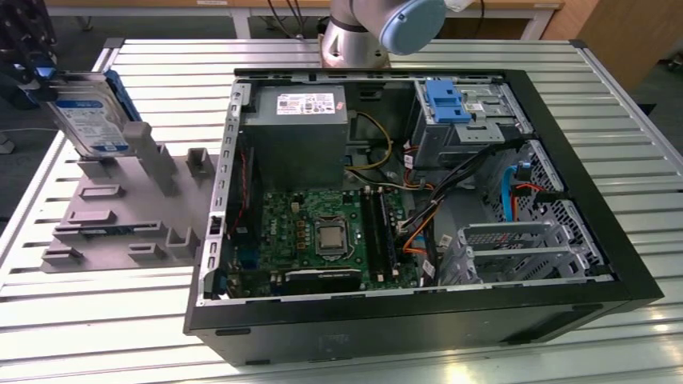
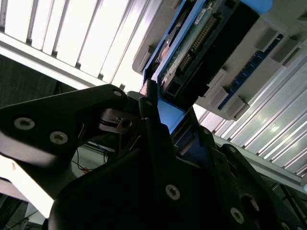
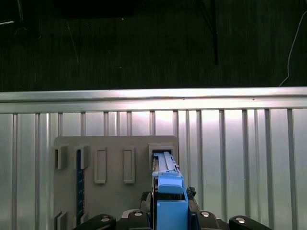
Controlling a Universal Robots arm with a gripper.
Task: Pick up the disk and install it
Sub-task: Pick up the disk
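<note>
On the exterior view's left, our gripper [image 3: 170,208] clamps the disk [image 1: 88,120] at the holder [image 1: 107,216]; we judge pickup underway, needing a straight lift.

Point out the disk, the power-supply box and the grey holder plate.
disk [image 1: 92,120], exterior view, on its white-and-blue label.
power-supply box [image 1: 293,152], exterior view, grey face beside its sticker.
grey holder plate [image 3: 114,196], first wrist view, bare surface between slots.

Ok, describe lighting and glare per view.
Exterior view: even light, mild glare on the table slats. Second wrist view: slats blown white, the gripper a dark silhouette. First wrist view: bright streak along the table rim, dark beyond; the disk evenly lit.
</note>
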